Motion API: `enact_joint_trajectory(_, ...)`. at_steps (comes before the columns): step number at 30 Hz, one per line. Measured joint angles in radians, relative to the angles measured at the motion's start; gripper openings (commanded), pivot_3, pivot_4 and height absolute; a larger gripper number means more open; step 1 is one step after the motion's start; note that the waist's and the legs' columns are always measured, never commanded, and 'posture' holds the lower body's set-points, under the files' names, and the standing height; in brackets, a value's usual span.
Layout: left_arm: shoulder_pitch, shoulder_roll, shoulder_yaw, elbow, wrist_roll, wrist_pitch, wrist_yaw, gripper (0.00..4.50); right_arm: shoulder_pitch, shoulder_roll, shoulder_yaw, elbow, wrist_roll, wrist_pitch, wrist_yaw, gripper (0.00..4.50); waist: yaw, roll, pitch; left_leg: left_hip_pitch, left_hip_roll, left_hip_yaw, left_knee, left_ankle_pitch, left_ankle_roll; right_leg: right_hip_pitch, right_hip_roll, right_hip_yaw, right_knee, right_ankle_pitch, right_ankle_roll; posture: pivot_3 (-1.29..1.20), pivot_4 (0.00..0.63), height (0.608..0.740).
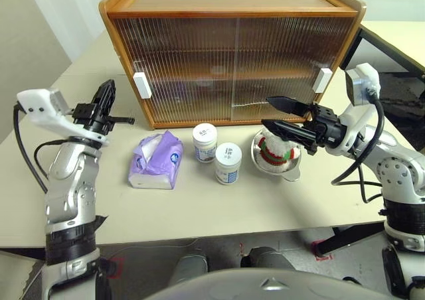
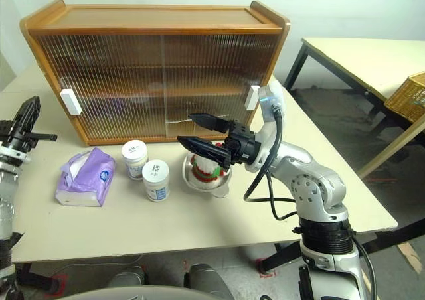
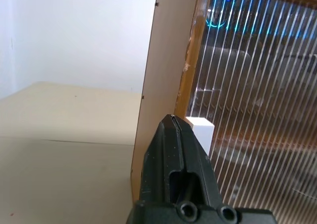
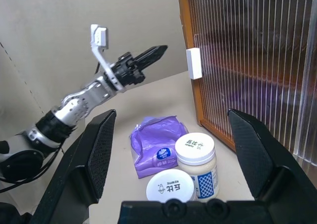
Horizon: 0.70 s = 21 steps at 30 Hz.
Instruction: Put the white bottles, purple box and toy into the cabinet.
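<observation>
While both ribbed sliding doors of the cabinet [image 1: 232, 54] sit closed along the desk's [image 1: 199, 210] far edge, everything to be stowed is out on the desk in front of it. Purple box [image 1: 157, 160] lies toward the left side, just beside the two white bottles [image 1: 204, 142] [image 1: 228, 162], which stand upright, nearly touching, near the cabinet's front base. Toy [image 1: 277, 150] sits inside a steel bowl [image 1: 292, 170] right of the bottles, partly hidden by the right tool [image 1: 279, 114], which hangs over it with fingers spread wide, holding nothing, pointing left across the desk. Left tool [image 1: 106, 94] is fully closed and empty, raised above the desk left of the cabinet, tip aimed at the left door's white handle [image 1: 141, 85] but apart from it. Matching handle [image 1: 323, 79] sits at the right door's outer edge. Second desk [image 2: 372, 54] and a wicker basket [image 2: 408, 95] stand well apart to the right.
</observation>
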Motion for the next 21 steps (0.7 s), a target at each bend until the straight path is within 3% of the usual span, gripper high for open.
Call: enact_joint_trajectory(21, -0.040, -0.042, -0.060, 0.110, 0.050, -0.021, -0.026, 0.01, 0.005, -0.002, -0.004, -0.031, 0.023, 0.018, -0.027, 4.50, -0.012, -0.005, 0.003, 0.000, 0.003, 0.005, 0.000, -0.001, -0.001, 0.000, 0.003, -0.001, 0.000, 0.000, 0.001, -0.11, 0.025, 0.740)
